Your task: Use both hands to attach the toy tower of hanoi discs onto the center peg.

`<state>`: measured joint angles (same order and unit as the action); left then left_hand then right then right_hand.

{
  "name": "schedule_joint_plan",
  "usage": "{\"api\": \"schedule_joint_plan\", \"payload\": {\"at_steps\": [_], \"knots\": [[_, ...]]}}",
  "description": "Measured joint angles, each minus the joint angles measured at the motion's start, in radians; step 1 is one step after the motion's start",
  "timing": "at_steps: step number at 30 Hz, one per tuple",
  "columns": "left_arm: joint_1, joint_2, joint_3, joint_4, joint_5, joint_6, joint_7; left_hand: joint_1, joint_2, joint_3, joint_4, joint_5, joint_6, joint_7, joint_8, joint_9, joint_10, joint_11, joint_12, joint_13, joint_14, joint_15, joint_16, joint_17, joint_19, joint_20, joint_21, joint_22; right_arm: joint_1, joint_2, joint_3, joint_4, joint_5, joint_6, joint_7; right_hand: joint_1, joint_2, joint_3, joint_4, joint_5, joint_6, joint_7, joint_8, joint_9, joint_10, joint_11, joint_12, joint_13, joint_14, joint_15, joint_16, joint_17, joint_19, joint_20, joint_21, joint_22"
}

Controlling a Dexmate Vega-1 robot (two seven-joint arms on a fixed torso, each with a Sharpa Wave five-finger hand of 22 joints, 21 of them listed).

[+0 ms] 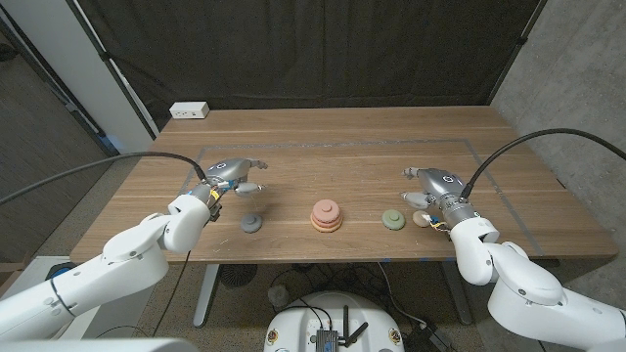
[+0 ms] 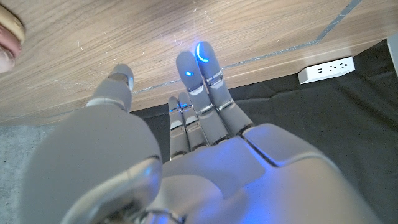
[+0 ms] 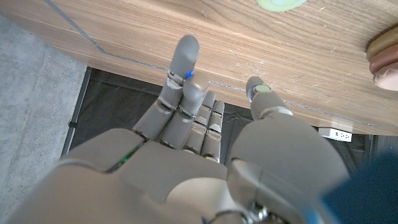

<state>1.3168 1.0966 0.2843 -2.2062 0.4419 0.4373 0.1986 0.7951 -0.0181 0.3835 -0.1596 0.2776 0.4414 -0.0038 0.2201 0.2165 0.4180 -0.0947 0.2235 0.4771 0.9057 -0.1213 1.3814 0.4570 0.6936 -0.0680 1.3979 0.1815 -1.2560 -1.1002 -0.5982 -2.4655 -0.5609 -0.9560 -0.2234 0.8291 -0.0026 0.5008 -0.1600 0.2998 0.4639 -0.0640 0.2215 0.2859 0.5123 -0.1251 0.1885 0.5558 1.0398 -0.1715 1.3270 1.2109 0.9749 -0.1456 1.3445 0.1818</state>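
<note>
On the wooden table [image 1: 352, 166], a pink disc stack [image 1: 327, 216] sits at the centre, with a grey disc [image 1: 252, 223] to its left and a green disc [image 1: 393, 220] to its right. Left hand [image 1: 233, 176] and right hand [image 1: 431, 185] hover with fingers spread, holding nothing.
</note>
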Motion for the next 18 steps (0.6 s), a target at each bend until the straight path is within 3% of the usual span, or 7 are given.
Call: {"api": "schedule_joint_plan", "payload": {"at_steps": [11,12,16,18], "knots": [[0.005,0.006,0.000,-0.001,-0.017,0.002,0.033,-0.004,0.004,0.006,-0.003,0.000,0.012,0.002,0.000,0.000,0.011,0.000,0.000,0.000,0.000,0.000,0.000,0.000,0.000,0.000,0.000,0.002,0.003,-0.007,-0.025,-0.028,-0.011,-0.012,0.009,-0.018,-0.018,0.000,0.000,0.004,-0.009,0.009,-0.002,0.000,-0.046,0.019,-0.004,-0.005,-0.030,0.011,-0.031,-0.011,-0.019,0.005,-0.005,0.000],[0.019,0.013,-0.016,-0.004,-0.018,0.003,0.038,-0.004,0.004,0.006,-0.003,0.000,0.012,0.002,0.000,0.000,0.011,0.000,0.000,0.000,0.000,0.000,0.000,0.000,0.000,0.000,0.000,0.003,0.007,-0.008,-0.031,-0.032,-0.033,-0.045,0.042,-0.018,-0.018,0.000,0.000,0.004,-0.021,0.012,-0.004,0.000,-0.058,0.020,-0.008,-0.005,-0.040,0.015,-0.038,-0.015,-0.023,0.008,-0.008,0.000],[0.020,0.013,-0.017,-0.004,-0.023,0.005,0.055,-0.004,0.004,0.009,0.000,0.000,0.017,0.006,0.000,0.000,0.015,0.004,0.000,0.000,0.000,0.000,0.000,0.003,0.000,0.000,0.000,0.003,0.025,-0.013,-0.055,-0.046,-0.034,-0.046,0.044,-0.026,-0.026,-0.002,-0.002,0.004,-0.062,0.032,-0.015,-0.001,-0.100,0.031,-0.008,-0.009,-0.065,0.025,-0.062,-0.029,-0.037,0.015,-0.013,0.000],[0.033,0.016,-0.035,-0.004,-0.026,0.005,0.063,-0.004,0.004,0.010,0.001,0.000,0.018,0.007,0.000,0.000,0.015,0.004,0.000,0.000,0.000,0.000,0.000,0.004,0.000,0.000,0.000,0.003,0.038,-0.015,-0.073,-0.056,-0.065,-0.090,0.111,-0.028,-0.028,-0.003,-0.003,0.004,-0.081,0.037,-0.021,-0.003,-0.110,0.038,-0.008,-0.010,-0.072,0.025,-0.070,-0.035,-0.046,0.010,-0.013,0.000]]}}
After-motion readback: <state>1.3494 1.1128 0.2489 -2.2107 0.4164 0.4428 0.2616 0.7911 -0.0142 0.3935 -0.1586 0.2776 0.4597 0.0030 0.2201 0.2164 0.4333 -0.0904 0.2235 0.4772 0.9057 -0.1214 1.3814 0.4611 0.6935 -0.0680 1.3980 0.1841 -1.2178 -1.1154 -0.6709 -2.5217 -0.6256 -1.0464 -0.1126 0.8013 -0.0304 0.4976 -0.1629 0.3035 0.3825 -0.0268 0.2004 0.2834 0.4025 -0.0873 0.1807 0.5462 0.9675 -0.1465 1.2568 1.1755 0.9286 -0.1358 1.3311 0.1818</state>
